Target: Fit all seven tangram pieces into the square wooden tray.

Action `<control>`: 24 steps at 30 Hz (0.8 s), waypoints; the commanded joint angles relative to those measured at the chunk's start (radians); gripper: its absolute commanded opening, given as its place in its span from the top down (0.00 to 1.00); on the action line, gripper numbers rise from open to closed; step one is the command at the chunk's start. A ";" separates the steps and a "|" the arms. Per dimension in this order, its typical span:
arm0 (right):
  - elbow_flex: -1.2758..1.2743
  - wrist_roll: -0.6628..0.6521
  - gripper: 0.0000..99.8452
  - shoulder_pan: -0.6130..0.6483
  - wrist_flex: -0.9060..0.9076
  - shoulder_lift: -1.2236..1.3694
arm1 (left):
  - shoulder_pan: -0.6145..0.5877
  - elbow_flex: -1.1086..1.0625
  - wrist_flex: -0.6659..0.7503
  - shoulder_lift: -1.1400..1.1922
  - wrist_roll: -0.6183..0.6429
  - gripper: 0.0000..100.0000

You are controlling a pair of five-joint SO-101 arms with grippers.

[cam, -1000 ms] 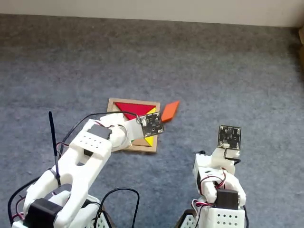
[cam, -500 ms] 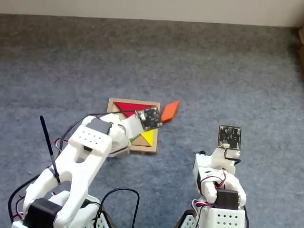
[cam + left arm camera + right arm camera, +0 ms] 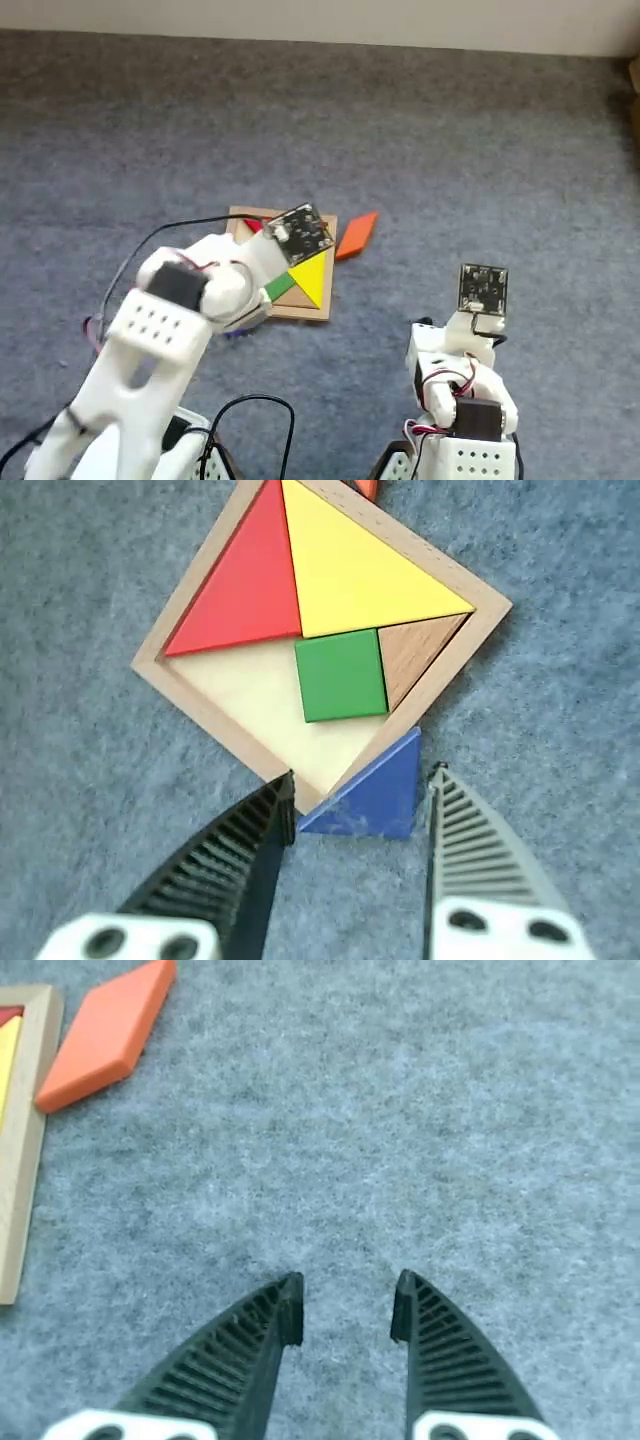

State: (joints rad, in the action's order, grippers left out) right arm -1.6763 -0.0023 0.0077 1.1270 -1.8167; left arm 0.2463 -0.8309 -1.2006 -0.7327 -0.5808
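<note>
The left gripper [image 3: 361, 778] hangs at the tray's [image 3: 200, 702] near left corner, jaws apart astride the blue triangle [image 3: 380, 795] lying just outside the rim, seemingly to grasp it, while the orange piece [image 3: 105, 1032] waits off the far right corner and the right gripper [image 3: 345, 1305] idles, jaws apart, over carpet.

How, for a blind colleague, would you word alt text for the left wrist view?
The open left pincer hovers over a blue triangle just outside a wooden tray. It holds a red triangle, yellow triangle, brown triangle and green square.
</note>
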 commanded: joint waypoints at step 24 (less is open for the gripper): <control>-0.143 -0.012 0.84 -0.012 -0.012 -0.001 | -0.163 -0.122 0.166 0.325 0.161 0.85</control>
State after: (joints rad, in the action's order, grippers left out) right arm -1.6763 -0.0023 0.0077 1.1270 -1.8167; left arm 0.0852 -0.9659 -1.1055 -0.4641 -0.4396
